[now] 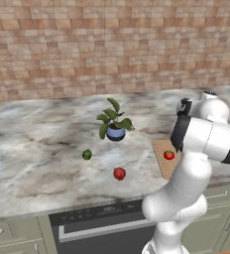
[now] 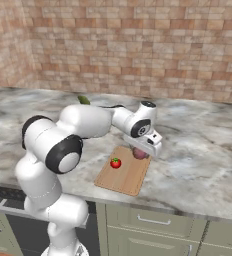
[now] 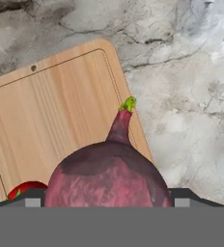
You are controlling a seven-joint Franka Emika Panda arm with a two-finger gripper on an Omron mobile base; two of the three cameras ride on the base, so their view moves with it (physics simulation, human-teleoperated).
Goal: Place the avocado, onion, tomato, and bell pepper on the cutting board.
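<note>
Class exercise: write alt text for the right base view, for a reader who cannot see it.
A white robot arm holds its claw over a tan wooden cutting board, right at a purplish-pink round onion. A small red green-capped tomato sits on the board, on a marble counter.

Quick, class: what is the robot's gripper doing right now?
Gripper: jaws wide apart around the onion, just above the cutting board; whether it grips it cannot be told.

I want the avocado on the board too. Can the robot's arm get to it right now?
Probably yes, later: the avocado sits in the open on the counter, nothing beside it, but the end effector is over the board with the onion.
</note>
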